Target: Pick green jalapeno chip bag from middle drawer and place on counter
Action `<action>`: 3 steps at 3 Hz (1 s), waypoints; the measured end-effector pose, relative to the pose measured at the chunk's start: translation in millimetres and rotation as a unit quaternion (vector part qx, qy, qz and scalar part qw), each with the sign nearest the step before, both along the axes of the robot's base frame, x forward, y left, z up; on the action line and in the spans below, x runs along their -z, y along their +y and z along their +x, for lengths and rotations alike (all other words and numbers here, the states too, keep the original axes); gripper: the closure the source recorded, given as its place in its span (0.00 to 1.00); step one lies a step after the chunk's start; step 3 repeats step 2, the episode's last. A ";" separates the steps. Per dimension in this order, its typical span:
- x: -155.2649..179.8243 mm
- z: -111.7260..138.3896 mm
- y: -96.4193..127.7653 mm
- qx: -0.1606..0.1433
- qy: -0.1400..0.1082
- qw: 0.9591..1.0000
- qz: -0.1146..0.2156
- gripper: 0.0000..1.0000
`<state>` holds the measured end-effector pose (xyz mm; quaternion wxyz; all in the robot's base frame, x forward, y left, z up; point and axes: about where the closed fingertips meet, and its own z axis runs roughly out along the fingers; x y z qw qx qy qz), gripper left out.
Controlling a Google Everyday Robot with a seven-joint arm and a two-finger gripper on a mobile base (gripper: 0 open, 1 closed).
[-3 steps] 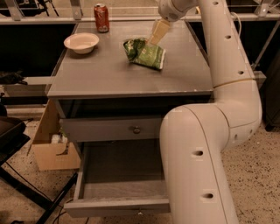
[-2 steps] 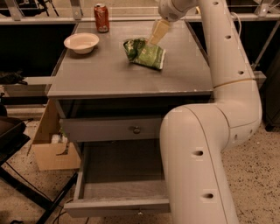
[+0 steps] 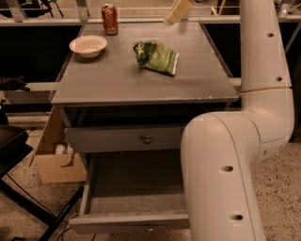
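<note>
The green jalapeno chip bag (image 3: 156, 57) lies flat on the counter (image 3: 117, 82), right of its middle, with nothing touching it. My gripper (image 3: 176, 12) hangs above the counter's far edge, up and behind the bag, well apart from it. The middle drawer (image 3: 127, 222) is pulled out below the counter, and its grey tray shows nothing inside. My white arm (image 3: 225, 164) covers the drawer's right side.
A white bowl (image 3: 88, 45) and a red soda can (image 3: 110, 19) stand at the counter's far left. The upper drawer (image 3: 147, 140) is shut. A cardboard box (image 3: 56, 160) and a dark stand (image 3: 14, 150) sit on the floor at the left.
The gripper has risen from just over the bag to above the counter's far edge. The bag stays lying on the counter.
</note>
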<state>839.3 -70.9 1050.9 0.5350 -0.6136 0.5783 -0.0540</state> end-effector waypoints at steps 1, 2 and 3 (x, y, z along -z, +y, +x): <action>-43.0 -0.2 -25.4 0.038 -0.041 0.998 0.035 0.00; -58.0 5.6 -46.0 0.096 -0.049 0.994 0.035 0.00; -58.0 5.6 -46.0 0.096 -0.049 0.994 0.035 0.00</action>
